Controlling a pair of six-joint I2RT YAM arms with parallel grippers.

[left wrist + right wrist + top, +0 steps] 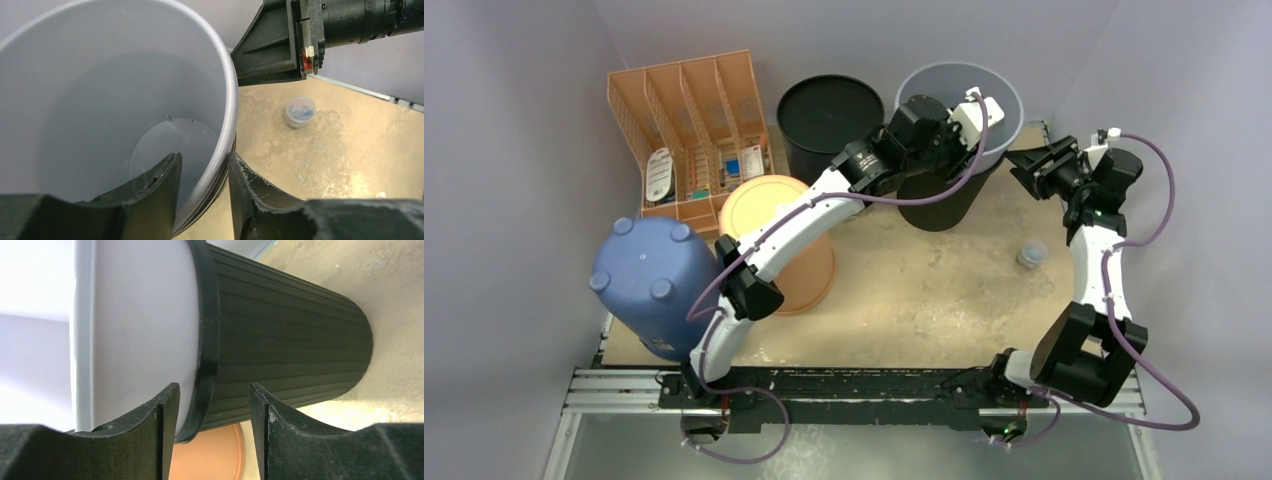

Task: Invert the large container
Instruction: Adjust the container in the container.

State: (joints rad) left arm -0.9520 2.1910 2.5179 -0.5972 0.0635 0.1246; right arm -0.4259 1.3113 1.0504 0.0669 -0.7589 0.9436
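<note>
The big grey plastic bucket (1012, 125) stands right way up at the back of the tan counter (904, 300), on the right side. It sits inside a tall black bin with ribs (290, 340), and its mouth faces up.

The left claw (202, 160) is spread over the bucket's rim. One finger is inside the bucket and the other is outside, right by the rim. The inside finger is not touching the wall.

The right claw (212, 390) is spread too. It is at the bucket's right side, where the grey part meets the black bin's top band. It holds nothing.

A small clear cup with blue bits inside (1031, 253) sits on the counter near the right arm. On the left are a blue tub with round feet on top (649, 280) and an orange bucket (779, 240).
</note>
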